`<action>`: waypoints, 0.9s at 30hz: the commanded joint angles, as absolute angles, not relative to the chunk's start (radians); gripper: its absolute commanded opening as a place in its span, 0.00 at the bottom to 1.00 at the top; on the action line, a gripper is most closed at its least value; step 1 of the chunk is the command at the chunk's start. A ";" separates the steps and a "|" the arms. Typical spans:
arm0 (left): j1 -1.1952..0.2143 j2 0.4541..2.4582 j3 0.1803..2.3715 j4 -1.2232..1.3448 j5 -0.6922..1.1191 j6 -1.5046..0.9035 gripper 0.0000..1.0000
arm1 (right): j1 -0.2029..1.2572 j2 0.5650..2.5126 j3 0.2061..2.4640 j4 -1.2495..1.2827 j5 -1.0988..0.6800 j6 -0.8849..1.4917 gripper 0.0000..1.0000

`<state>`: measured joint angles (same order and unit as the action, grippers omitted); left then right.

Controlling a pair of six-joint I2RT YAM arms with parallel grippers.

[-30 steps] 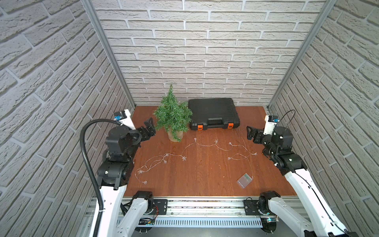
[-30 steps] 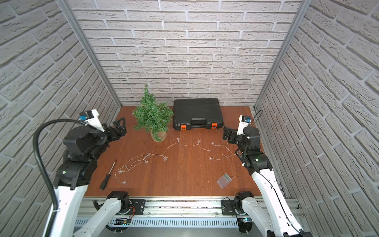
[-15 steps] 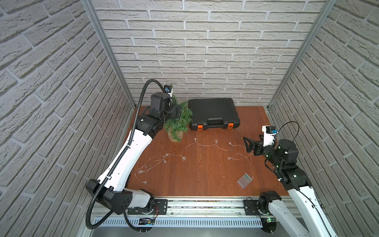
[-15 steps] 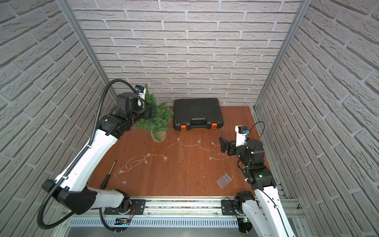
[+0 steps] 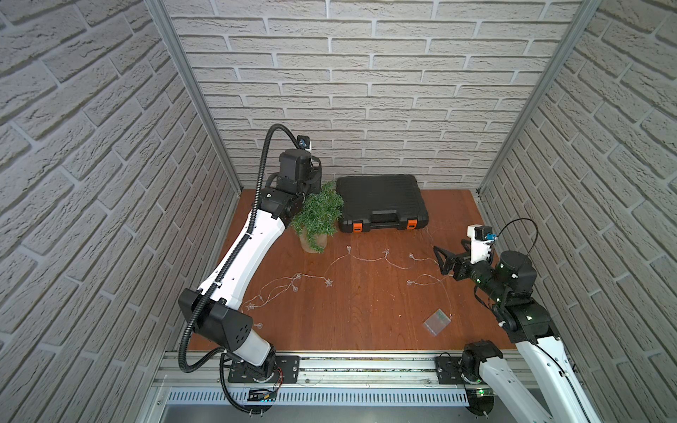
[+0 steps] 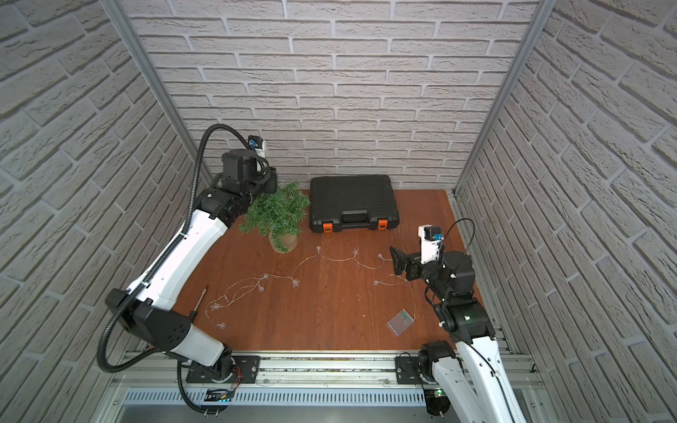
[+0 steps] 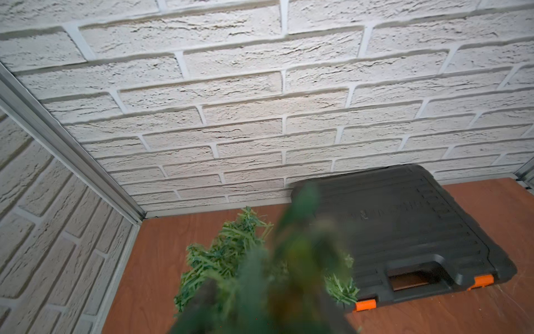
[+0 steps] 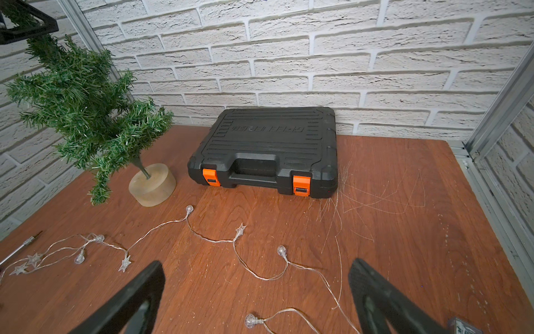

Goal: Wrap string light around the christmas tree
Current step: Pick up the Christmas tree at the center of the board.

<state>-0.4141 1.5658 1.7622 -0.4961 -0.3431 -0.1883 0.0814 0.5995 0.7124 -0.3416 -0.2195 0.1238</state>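
One small green christmas tree [image 5: 318, 216] stood near the back left corner of the worktop [image 5: 366, 329]. One black case [image 5: 381, 199] lay along the back edge, fitted with two orange latches [image 5: 357, 227]. One string light [image 5: 366, 259] sprawled across the middle. On it I counted six round bulbs [image 5: 349, 249] and four clear stars [image 8: 240, 230], two of the stars close together toward the left edge. One small clear box [image 5: 436, 321] lay near the front right corner. One screwdriver [image 6: 199, 298] lay by the left edge. Two robot arms reached in from the front edge: the left arm [image 5: 249, 252] and the right arm [image 5: 527, 318].
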 commanded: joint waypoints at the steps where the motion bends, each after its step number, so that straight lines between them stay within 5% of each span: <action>1: -0.408 1.563 1.820 -0.482 -0.350 -0.191 0.22 | 0.087 0.607 0.732 -0.310 -0.235 0.125 0.99; 6: -0.397 1.564 1.863 -0.515 -0.352 -0.149 0.00 | 0.087 0.646 0.791 -0.327 -0.232 0.188 0.97; 16: -0.401 1.562 2.032 -0.575 -0.310 -0.123 0.00 | 0.090 0.670 0.842 -0.347 -0.257 0.215 0.94; 27: -0.583 1.430 2.029 -0.707 -0.250 -0.174 0.00 | 0.100 0.703 0.884 -0.392 -0.300 0.245 0.90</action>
